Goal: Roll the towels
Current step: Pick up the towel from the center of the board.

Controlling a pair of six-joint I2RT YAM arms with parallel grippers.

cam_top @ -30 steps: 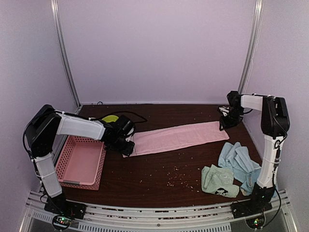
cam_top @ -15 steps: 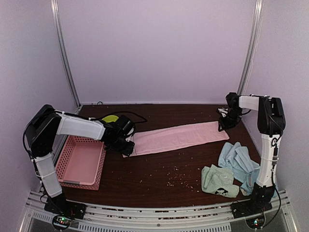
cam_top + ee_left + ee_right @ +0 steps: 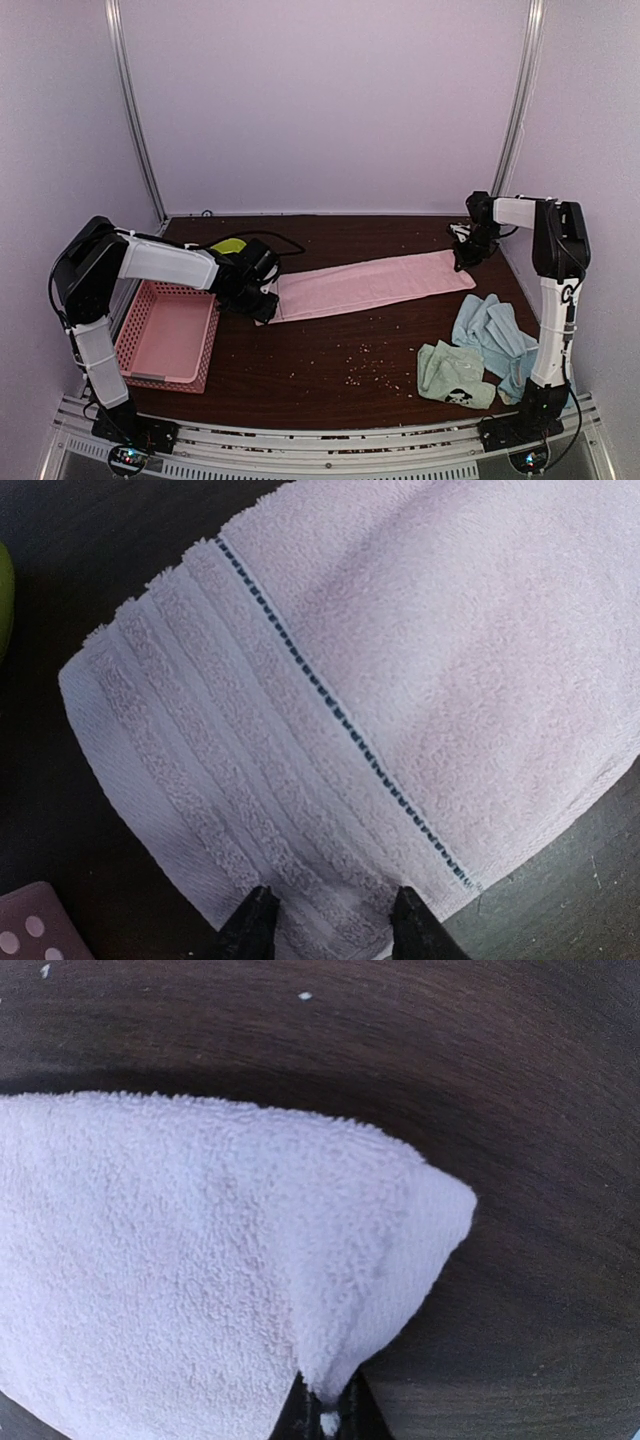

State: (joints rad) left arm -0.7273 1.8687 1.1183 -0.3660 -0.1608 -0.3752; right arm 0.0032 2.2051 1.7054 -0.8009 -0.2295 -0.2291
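A long pink towel [image 3: 370, 283] lies stretched flat across the dark table, left to right. Its ribbed left end [image 3: 230, 780] lies beneath my left gripper [image 3: 332, 925], whose two fingertips stand apart on the cloth near its edge; nothing is pinched between them. My right gripper [image 3: 325, 1412] is shut on the towel's far right corner [image 3: 400, 1220], which rises to a peak into the jaws. From above, the left gripper [image 3: 265, 303] and right gripper [image 3: 463, 258] sit at the towel's two ends. Light blue towels [image 3: 492, 335] and a mint green towel [image 3: 455, 375] with a dark mark lie crumpled front right.
A pink latticed basket [image 3: 165, 335] stands at the front left beside the left arm. A yellow-green object [image 3: 228, 245] with a black cable lies behind the left gripper. Small crumbs [image 3: 365, 365] dot the table's middle. The right arm's upright link stands over the blue towels.
My right gripper has closed on the pink towel's right corner. The left gripper has stayed at the towel's left end with its jaws as wide as before.
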